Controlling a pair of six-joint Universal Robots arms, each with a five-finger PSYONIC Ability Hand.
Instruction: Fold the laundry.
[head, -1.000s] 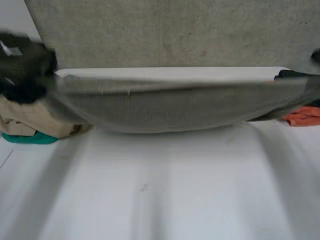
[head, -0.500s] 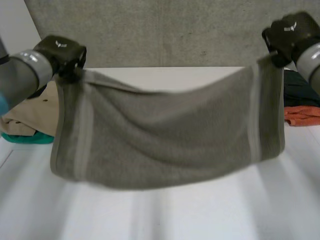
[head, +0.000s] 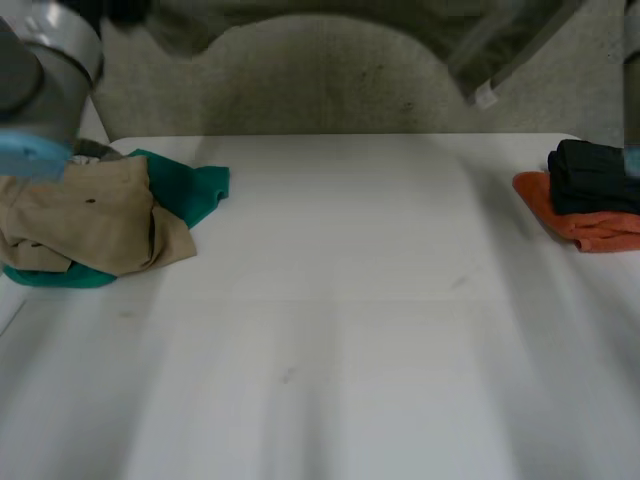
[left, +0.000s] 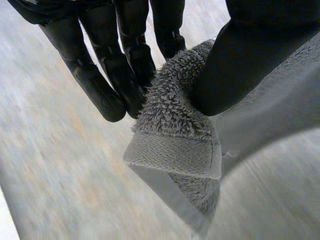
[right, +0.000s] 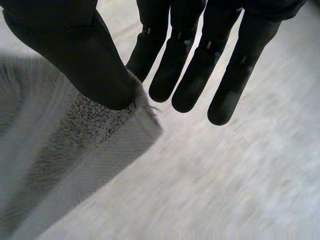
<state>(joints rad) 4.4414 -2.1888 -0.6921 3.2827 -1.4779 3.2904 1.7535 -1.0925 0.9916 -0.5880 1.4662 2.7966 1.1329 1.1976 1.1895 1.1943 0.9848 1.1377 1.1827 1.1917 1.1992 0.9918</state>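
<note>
A grey terry towel (head: 340, 18) is held high above the white table (head: 330, 360); its lower edge and a small white tag (head: 487, 95) hang down into the head view. In the left wrist view my left hand (left: 235, 70) pinches one towel corner (left: 175, 145) between thumb and fingers (left: 120, 75). My right hand (right: 85, 60) pinches the opposite corner (right: 85, 135) under its thumb, while its other fingers (right: 200, 70) stay straight beside the cloth. My left arm (head: 45, 60) is raised at the far left, and my right arm (head: 632, 70) at the far right.
A loose pile of beige clothing (head: 80, 220) over a teal garment (head: 190, 190) lies at the table's left. A folded dark garment (head: 595, 175) rests on an orange one (head: 580, 228) at the right edge. A grey wall (head: 330, 90) stands behind the table.
Both arms have swung upward. The towel went from stretched low over the table's far side, to hanging spread between the hands, to lifted almost out of the head view.
</note>
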